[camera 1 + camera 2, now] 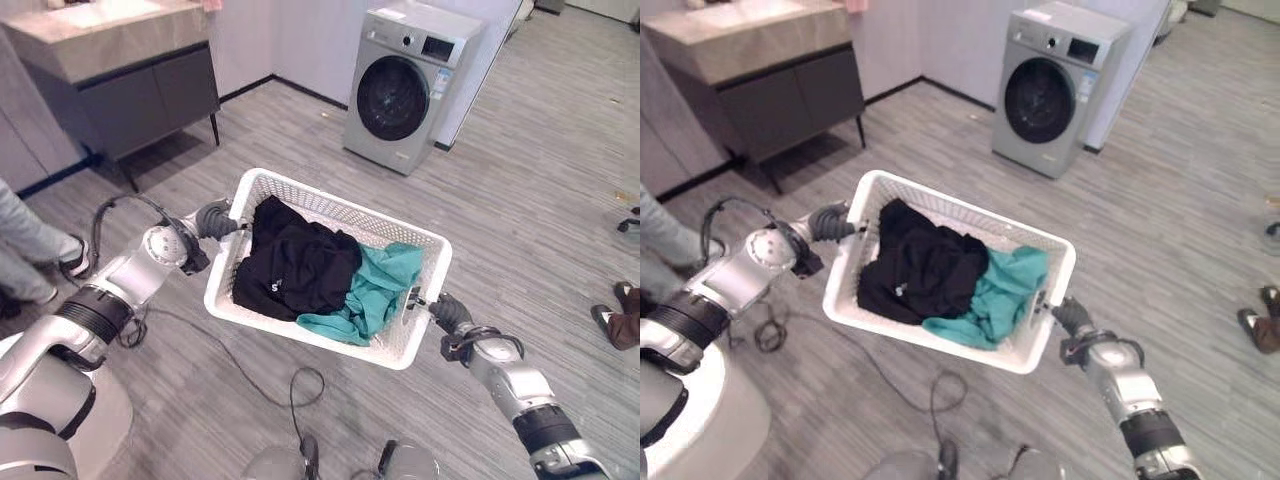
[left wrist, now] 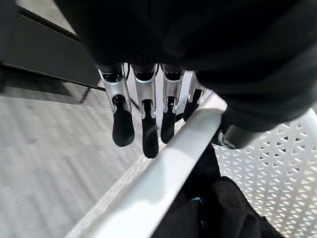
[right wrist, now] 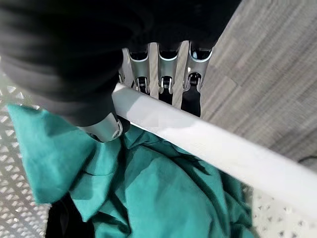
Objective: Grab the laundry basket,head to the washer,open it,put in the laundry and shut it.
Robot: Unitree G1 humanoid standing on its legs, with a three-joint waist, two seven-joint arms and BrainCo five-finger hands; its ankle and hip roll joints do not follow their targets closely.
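Up close, the left hand [image 2: 143, 119] has its dark-tipped fingers [image 2: 149, 139] curled down over the outside of the white rim of the laundry basket [image 1: 415, 240], with the thumb hooked on the inner side, so the rim is clamped between them. The right hand [image 3: 163, 74] grips the opposite rim the same way, fingers [image 3: 190, 101] wrapped over the bar and thumb pressed just inside, beside the cloth. Between the two hands the basket hangs clear of the grey plank floor [image 1: 520, 160], tilted a little. Inside it lies a black garment [image 1: 295, 265] heaped toward the robot's left and a teal garment [image 1: 375, 290] toward its right, the two overlapping. A small pale mark on the black cloth is too small to read. Well ahead stands the silver washer [image 1: 405, 85], its round dark door closed; the panel and sticker on its front cannot be read. A dark vanity cabinet [image 1: 140, 95] with a pale top stands at the far left. A person's legs [image 1: 30, 250] are cut off at the left edge, and shoes [image 1: 620, 320] at the right edge.
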